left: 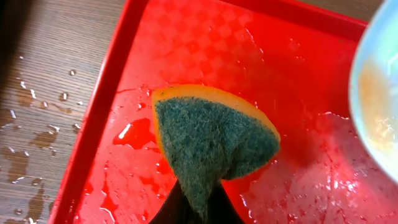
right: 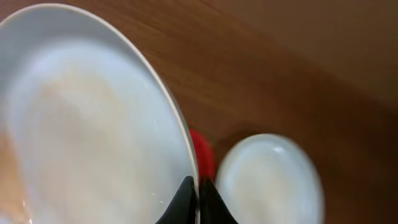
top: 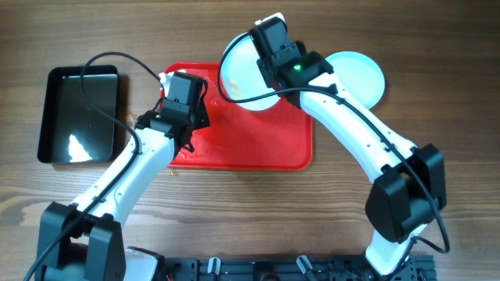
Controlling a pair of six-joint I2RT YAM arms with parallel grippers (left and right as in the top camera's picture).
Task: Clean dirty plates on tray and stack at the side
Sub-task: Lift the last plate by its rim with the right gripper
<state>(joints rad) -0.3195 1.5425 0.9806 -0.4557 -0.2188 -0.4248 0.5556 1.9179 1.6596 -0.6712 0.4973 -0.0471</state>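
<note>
The red tray (top: 258, 144) lies mid-table, wet. My right gripper (right: 198, 198) is shut on the rim of a white plate (right: 81, 130) and holds it tilted over the tray's back right part; the plate (top: 244, 78) has a faint orange-brown smear. It also shows at the right edge of the left wrist view (left: 376, 106). A second plate (top: 361, 74) lies on the table right of the tray, also in the right wrist view (right: 270, 180). My left gripper (left: 196, 208) is shut on a yellow-and-green sponge (left: 211, 140) above the tray's left part (left: 186, 56).
A black rectangular pan (top: 82, 113) sits left of the tray. Water drops lie on the wood (left: 37, 137) beside the tray's left rim. Both arms cross over the tray's sides.
</note>
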